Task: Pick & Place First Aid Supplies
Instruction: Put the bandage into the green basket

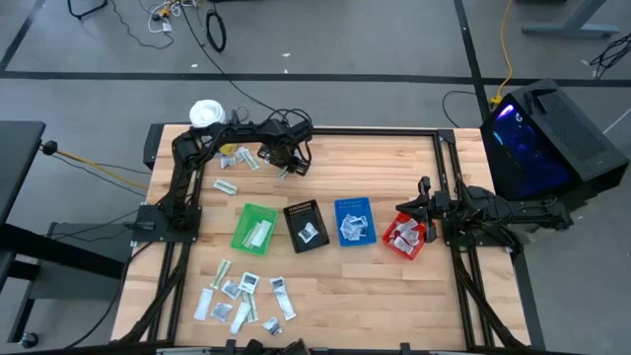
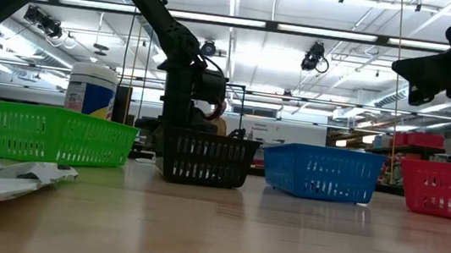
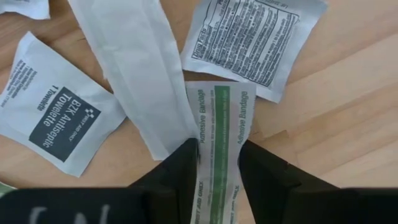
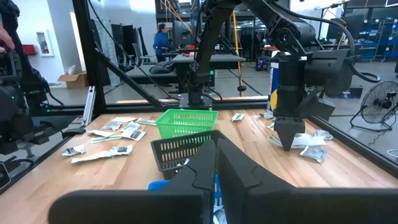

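The step in hand is a pick. The left gripper (image 3: 217,158) is standing down on the table (image 1: 394,158) near its far left corner, among a small group of first aid supplies (image 1: 237,160). Its two fingers (image 3: 180,168) are standing at each side of a green-printed adhesive bandage strip (image 3: 217,118); the jaws are narrow and touching the strip's edges, but I cannot tell if the grip is already firm.

The white tub (image 1: 206,113) is standing just beside this group, at the far edge. A second, bigger group of sachets (image 1: 242,296) is lying near the front left corner. Four bins are standing in a row across the middle: green bin (image 1: 254,229), black bin (image 1: 307,225), blue bin (image 1: 354,221) and red bin (image 1: 405,238).

The next move probably calls for finishing the squeeze, lifting straight up so the neighbour packets are not dragged, and carrying the strip to a bin.

The left arm is reaching along the far edge with the wrist pointing down. The right gripper (image 1: 426,205) is waiting near the right edge above the red bin, its jaws together and holding nothing.
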Robot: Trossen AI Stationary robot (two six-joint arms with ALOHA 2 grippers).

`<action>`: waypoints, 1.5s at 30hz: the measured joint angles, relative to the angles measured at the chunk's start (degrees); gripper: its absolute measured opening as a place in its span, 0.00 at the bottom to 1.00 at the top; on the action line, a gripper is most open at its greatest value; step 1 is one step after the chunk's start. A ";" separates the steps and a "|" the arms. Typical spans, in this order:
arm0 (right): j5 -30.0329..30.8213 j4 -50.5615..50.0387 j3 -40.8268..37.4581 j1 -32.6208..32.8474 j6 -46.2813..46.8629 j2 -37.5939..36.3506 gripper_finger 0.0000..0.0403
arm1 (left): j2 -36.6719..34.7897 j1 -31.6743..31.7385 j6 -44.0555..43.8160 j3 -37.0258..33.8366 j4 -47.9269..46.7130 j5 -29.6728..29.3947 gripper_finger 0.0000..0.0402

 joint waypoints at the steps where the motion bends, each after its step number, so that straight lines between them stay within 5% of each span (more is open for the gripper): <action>1: 0.01 0.00 0.00 0.00 0.01 0.00 0.06 | 0.00 0.00 0.00 0.00 0.00 0.02 0.30; 36: 0.01 0.01 0.00 -0.01 0.00 0.00 0.06 | 0.02 -0.91 6.51 5.75 -12.62 3.63 0.30; 45: 0.01 0.00 0.00 -0.02 0.00 0.00 0.06 | -4.32 -1.70 6.51 5.79 -12.98 -3.59 0.36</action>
